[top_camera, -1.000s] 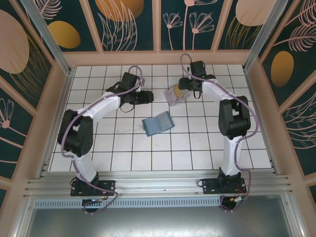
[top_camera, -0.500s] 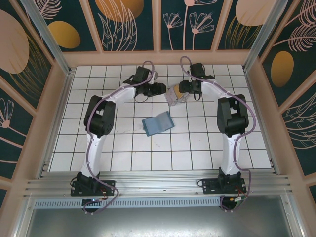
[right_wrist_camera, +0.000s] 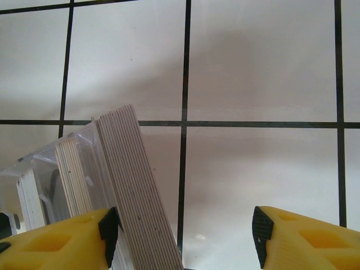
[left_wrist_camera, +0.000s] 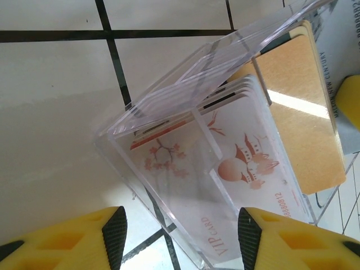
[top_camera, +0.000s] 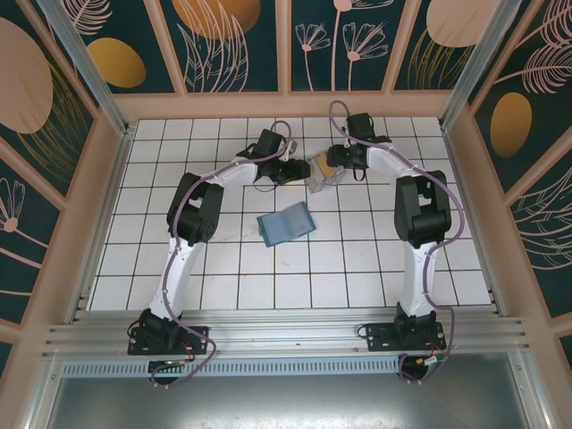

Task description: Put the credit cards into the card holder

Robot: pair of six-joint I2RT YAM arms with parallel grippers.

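The credit cards [top_camera: 319,172] stand as a bunch in a clear plastic case [left_wrist_camera: 169,107] at the back middle of the table. In the left wrist view they are white cards [left_wrist_camera: 247,146] with red-orange prints and a gold card [left_wrist_camera: 298,112] behind them. My left gripper [left_wrist_camera: 181,239] is open, with the case's lower corner between its pads. My right gripper [right_wrist_camera: 184,233] is open too. A thick stack of cards [right_wrist_camera: 132,185] stands edge-on right beside its left pad [right_wrist_camera: 109,228]. The teal-blue card holder [top_camera: 286,223] lies flat in the table's middle, apart from both grippers.
The white gridded table [top_camera: 357,259] is walled by a wooden frame [top_camera: 286,105] at the back and sides. Both arms meet at the case, the left gripper [top_camera: 298,170] from the left and the right gripper [top_camera: 331,164] from the right.
The left arm has swung right across the back of the table until its gripper reached the card case. The right gripper has stayed by the cards, its jaws narrowing slightly.
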